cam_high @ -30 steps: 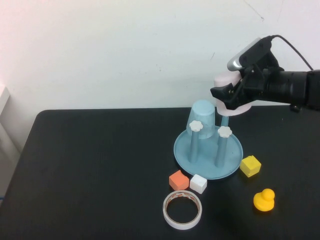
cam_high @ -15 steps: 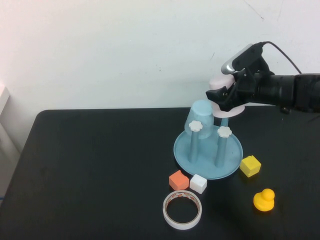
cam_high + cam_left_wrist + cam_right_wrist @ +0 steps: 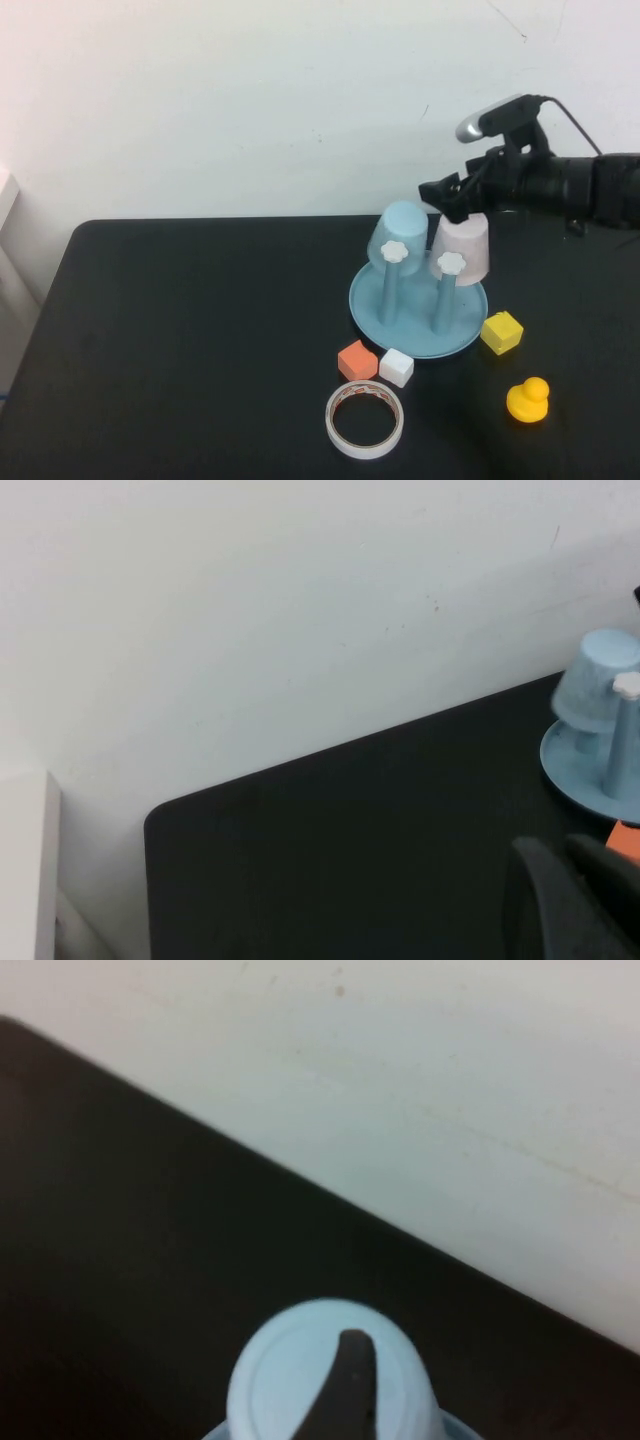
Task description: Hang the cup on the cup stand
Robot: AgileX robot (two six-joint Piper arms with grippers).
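Observation:
The pale pink cup [image 3: 462,247] sits upside down over the back right peg of the cup stand [image 3: 410,337], next to an upturned light blue cup [image 3: 400,232] on another peg. Two front pegs with white flower caps are bare. My right gripper [image 3: 447,196] hovers just above the pink cup, open and empty. In the right wrist view, one fingertip [image 3: 352,1360] shows over the light blue cup [image 3: 290,1380]; the pink cup is out of that view. My left gripper [image 3: 562,848] is shut and empty, away from the stand [image 3: 580,770], and does not show in the high view.
An orange cube [image 3: 357,360] and a white cube [image 3: 397,367] lie by the stand's front edge. A tape roll [image 3: 365,419] lies nearer me. A yellow cube [image 3: 501,331] and a yellow duck [image 3: 528,400] are at the right. The wall is close behind.
The pink cup left my right gripper and dropped over the back right peg. My right gripper has moved slightly lower, just above it.

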